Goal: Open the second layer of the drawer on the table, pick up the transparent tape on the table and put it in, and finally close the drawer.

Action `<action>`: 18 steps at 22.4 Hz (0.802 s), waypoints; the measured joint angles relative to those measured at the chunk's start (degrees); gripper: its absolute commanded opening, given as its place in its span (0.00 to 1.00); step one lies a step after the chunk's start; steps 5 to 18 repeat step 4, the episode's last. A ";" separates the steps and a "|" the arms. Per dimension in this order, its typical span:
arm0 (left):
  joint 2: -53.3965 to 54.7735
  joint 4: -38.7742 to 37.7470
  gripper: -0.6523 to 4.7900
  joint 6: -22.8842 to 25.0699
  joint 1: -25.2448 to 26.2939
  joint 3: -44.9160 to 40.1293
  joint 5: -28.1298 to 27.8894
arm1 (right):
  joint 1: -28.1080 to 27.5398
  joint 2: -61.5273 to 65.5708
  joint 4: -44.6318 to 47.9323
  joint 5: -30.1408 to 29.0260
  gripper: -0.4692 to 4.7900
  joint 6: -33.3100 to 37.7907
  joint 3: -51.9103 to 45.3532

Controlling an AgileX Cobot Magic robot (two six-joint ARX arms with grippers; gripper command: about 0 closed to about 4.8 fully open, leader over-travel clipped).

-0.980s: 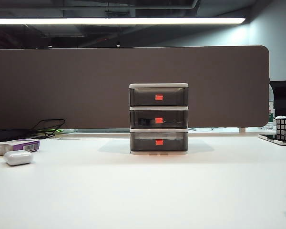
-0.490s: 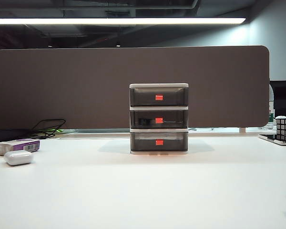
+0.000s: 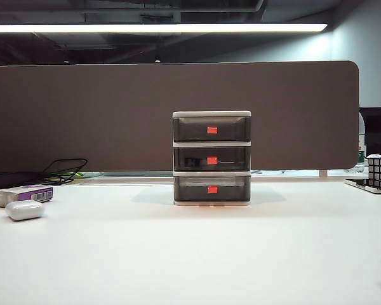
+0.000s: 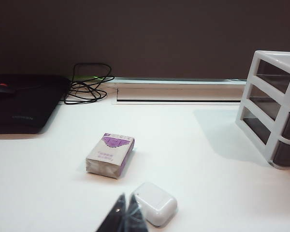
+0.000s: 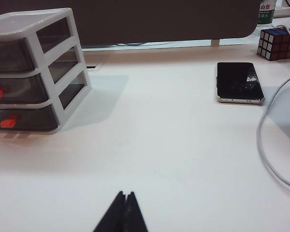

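The drawer [image 3: 211,157] stands mid-table on the white table [image 3: 190,260], all three smoky grey layers pushed in. The second layer [image 3: 225,157] is the middle one, with a red-orange tab. Behind its front, on the left, a small black shape [image 3: 192,162] shows, which looks like the transparent tape. Neither arm appears in the exterior view. My left gripper [image 4: 127,198] is shut and empty, well above the table beside a white rounded case [image 4: 154,203], with the drawer [image 4: 275,111] off to one side. My right gripper [image 5: 125,193] is shut and empty, well short of the drawer [image 5: 34,72].
A purple-and-white box [image 3: 25,192] and the white case [image 3: 24,210] lie at the left. Black cables [image 4: 87,84] and a dark pad [image 4: 19,101] sit behind them. On the right are a phone [image 5: 239,82], a puzzle cube [image 5: 276,43] and a white cable [image 5: 273,145]. A brown partition [image 3: 82,114] backs the table.
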 measured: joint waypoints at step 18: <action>0.00 -0.04 0.11 0.00 0.00 0.00 0.00 | 0.00 0.00 0.00 0.00 0.08 0.00 0.00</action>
